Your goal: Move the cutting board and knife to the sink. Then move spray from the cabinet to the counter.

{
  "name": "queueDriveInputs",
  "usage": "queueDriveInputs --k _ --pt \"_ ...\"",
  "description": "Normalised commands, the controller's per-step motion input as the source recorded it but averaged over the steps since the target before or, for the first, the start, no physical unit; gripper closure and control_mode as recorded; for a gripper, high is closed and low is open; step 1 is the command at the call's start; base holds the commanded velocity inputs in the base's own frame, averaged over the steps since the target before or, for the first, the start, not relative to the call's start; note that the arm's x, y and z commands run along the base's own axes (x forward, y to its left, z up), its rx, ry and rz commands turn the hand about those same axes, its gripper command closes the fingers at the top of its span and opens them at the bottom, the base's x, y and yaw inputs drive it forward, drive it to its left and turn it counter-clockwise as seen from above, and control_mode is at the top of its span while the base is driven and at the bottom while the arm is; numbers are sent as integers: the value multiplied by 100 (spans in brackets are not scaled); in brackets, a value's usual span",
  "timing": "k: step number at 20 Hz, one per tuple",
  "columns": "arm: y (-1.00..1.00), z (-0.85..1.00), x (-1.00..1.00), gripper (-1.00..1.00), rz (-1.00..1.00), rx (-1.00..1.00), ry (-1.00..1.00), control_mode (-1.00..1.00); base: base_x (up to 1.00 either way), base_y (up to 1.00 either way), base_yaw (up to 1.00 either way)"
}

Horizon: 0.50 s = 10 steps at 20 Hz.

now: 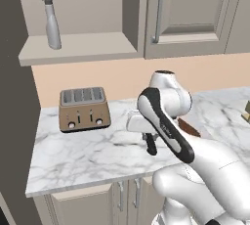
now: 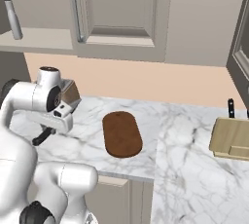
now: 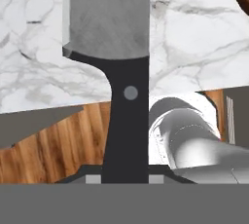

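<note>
In the hand view my gripper (image 3: 124, 179) is shut on the black handle of the knife (image 3: 125, 91), whose silver-grey blade reaches out over the white marble counter (image 3: 194, 38). The gripper (image 1: 149, 141) hangs just above the counter (image 1: 73, 155), right of the toaster. The dark reddish-brown cutting board (image 2: 122, 134) lies flat on the counter to the gripper's (image 2: 46, 133) right. Part of the board (image 1: 189, 128) is hidden behind my arm. The grey spray (image 1: 51, 21) stands upright in the open niche of the cabinet (image 1: 78, 48), up and to the left. The spray (image 2: 12, 13) is fully in view in the left base view.
A copper four-slot toaster (image 1: 84, 109) sits at the back left of the counter. The tall dark fridge (image 1: 14, 97) borders the counter's left end. At the right a light wooden block (image 2: 232, 138) has a black handle (image 2: 231, 107) sticking up behind it. Closed cabinet doors (image 2: 116, 9) hang above.
</note>
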Motion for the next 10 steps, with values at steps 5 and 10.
queueDriveInputs --k 5,10 --pt "-28 75 -99 100 -9 1 -1 -100 0 0 0" --pt "-18 72 -64 100 -7 0 2 -100 0 0 0"
